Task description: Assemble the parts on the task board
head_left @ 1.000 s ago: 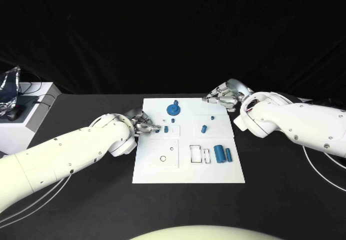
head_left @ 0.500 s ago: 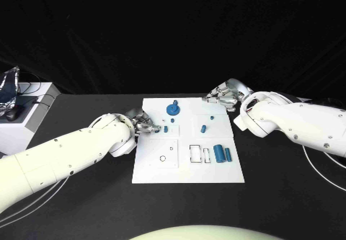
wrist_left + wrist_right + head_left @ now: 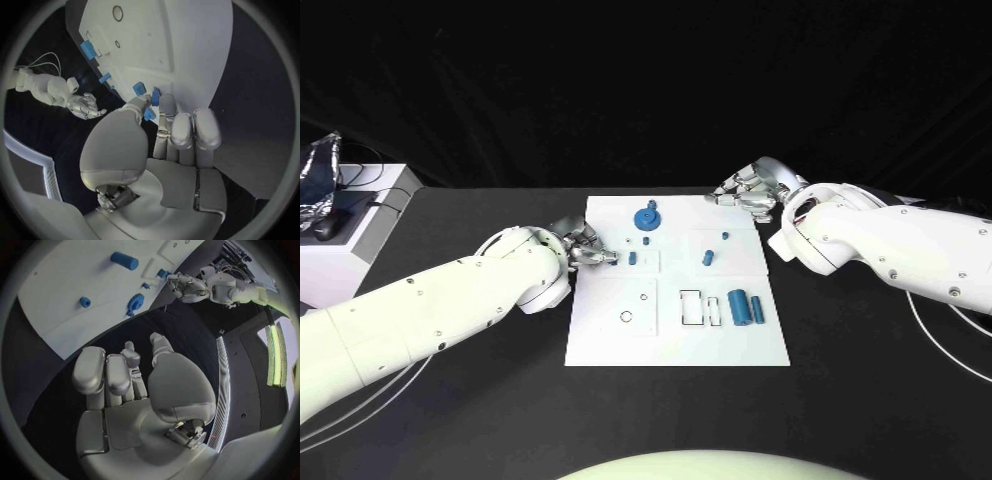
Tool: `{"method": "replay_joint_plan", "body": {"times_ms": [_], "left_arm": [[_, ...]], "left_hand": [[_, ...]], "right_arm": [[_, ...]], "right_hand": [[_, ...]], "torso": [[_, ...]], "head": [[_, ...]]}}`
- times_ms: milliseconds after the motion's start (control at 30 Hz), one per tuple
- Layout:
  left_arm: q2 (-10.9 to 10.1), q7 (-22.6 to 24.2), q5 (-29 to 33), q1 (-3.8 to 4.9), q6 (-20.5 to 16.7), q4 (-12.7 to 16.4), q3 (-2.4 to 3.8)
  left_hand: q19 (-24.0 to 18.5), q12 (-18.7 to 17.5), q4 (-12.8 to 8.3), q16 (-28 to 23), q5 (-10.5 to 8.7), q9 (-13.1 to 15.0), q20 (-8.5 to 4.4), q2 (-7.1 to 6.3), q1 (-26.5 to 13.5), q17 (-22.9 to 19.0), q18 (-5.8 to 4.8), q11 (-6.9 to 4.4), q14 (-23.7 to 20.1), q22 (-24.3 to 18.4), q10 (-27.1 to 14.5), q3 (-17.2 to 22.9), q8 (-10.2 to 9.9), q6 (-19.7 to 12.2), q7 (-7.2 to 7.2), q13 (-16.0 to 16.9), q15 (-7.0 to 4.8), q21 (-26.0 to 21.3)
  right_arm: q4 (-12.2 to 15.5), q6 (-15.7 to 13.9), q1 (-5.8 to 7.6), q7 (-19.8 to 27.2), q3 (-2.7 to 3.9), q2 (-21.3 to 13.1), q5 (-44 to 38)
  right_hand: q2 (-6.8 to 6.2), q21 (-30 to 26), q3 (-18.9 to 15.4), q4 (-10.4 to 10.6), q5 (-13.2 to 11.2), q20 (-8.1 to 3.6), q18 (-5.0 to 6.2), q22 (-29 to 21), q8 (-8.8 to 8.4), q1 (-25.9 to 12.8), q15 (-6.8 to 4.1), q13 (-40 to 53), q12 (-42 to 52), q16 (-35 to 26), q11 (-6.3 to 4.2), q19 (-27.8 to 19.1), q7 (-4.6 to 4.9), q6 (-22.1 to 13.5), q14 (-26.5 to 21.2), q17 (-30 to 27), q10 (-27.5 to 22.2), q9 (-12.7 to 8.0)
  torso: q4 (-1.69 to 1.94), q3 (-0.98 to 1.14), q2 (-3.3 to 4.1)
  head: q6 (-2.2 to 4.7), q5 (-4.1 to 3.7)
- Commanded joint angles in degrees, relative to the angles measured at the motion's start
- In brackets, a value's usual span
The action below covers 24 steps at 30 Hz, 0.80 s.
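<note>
A small blue part (image 3: 152, 98) is pinched between the thumb and fingertips of the left hand (image 3: 589, 248), at the left edge of the task board (image 3: 733, 345); a second small blue peg (image 3: 632, 258) stands in the board just beside those fingertips. The pinched piece is judged to be light, rigid plastic with smooth faces, so it is likely to slip or twist if squeezed off-centre; it is best held across its flat sides, with its lower end left free for seating. The right hand (image 3: 749, 193) is held off the board's far right corner with nothing in it, its fingers loosely apart. Near the board's near right corner two blue cylinders (image 3: 746, 307) lie side by side, and a blue gear (image 3: 646, 217) sits toward the board's far edge.
</note>
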Motion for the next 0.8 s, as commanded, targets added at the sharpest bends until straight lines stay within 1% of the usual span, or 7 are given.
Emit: {"method": "replay_joint_plan", "body": {"times_ms": [33,233,600,633,800], "left_arm": [[0.05,-0.92,-0.86,-0.01,0.79,0.18,0.01],[0.27,-1.57,-1.43,-0.02,0.47,0.16,0.00],[0.69,-1.99,-2.02,-0.02,0.58,0.35,-0.02],[0.74,-2.03,-2.10,-0.02,0.52,0.40,-0.02],[0.89,-2.17,-2.78,-0.02,0.16,0.63,-0.03]], "left_hand": [[0.30,-0.19,-9.08,0.35,0.26,0.14,-0.13,0.45,0.24,0.04,-0.73,-0.21,0.40,7.75,0.54,9.34,0.28,-0.20,0.20,0.07,0.12,0.40],[0.34,-0.15,-9.20,0.33,0.27,0.27,-0.24,0.53,0.05,-0.04,-0.80,-0.23,0.37,7.76,0.56,9.54,0.41,-0.25,0.17,0.07,0.09,0.48],[0.43,-0.05,-9.28,0.39,0.28,0.47,-0.36,0.58,-0.22,-0.05,-0.87,-0.27,0.41,7.79,0.63,9.68,0.61,-0.34,0.11,0.04,0.06,0.61],[0.44,0.06,-9.57,0.43,0.28,0.69,-0.54,0.52,-0.58,-0.11,-0.97,-0.30,0.41,7.80,0.63,10.15,0.86,-0.46,0.10,0.01,0.02,0.62],[0.50,0.06,-9.64,0.46,0.31,0.71,-0.53,0.57,-0.53,-0.10,-0.98,-0.31,0.42,7.83,0.63,10.20,0.90,-0.43,0.10,-0.02,0.01,0.75]], "right_arm": [[0.08,0.21,-0.02,0.62,0.03,-0.02,-0.52],[0.08,0.22,-0.02,0.63,0.03,-0.03,-0.52],[0.11,0.25,-0.02,0.64,0.04,-0.06,-0.52],[0.12,0.25,-0.02,0.64,0.04,-0.07,-0.52],[0.14,0.26,-0.01,0.64,0.04,-0.10,-0.52]], "right_hand": [[0.31,-0.27,-0.17,0.03,0.23,-0.16,0.09,7.74,-0.29,-0.10,-0.04,0.07,-0.18,-0.17,0.03,3.41,0.11,0.37,-0.14,-0.05,0.34,-0.10],[0.31,-0.27,-0.17,0.03,0.23,-0.16,0.09,7.74,-0.29,-0.10,-0.04,0.07,-0.18,-0.17,0.03,3.41,0.11,0.37,-0.14,-0.05,0.34,-0.10],[0.31,-0.27,-0.17,0.03,0.23,-0.16,0.09,7.74,-0.29,-0.10,-0.04,0.07,-0.18,-0.17,0.03,3.41,0.11,0.37,-0.14,-0.05,0.34,-0.10],[0.31,-0.27,-0.17,0.03,0.23,-0.16,0.09,7.74,-0.29,-0.10,-0.04,0.07,-0.18,-0.17,0.03,3.41,0.11,0.37,-0.14,-0.05,0.34,-0.10],[0.31,-0.27,-0.17,0.03,0.23,-0.16,0.09,7.74,-0.29,-0.10,-0.04,0.07,-0.18,-0.17,0.03,3.41,0.11,0.37,-0.14,-0.05,0.34,-0.10]], "torso": [[-0.01,0.02,0.01],[-0.06,0.07,0.04],[-0.08,0.14,0.03],[-0.08,0.15,0.04],[-0.07,0.12,0.04]], "head": [[-0.05,0.11],[0.02,0.17],[-0.06,0.18],[-0.08,0.17],[-0.07,0.11]]}}
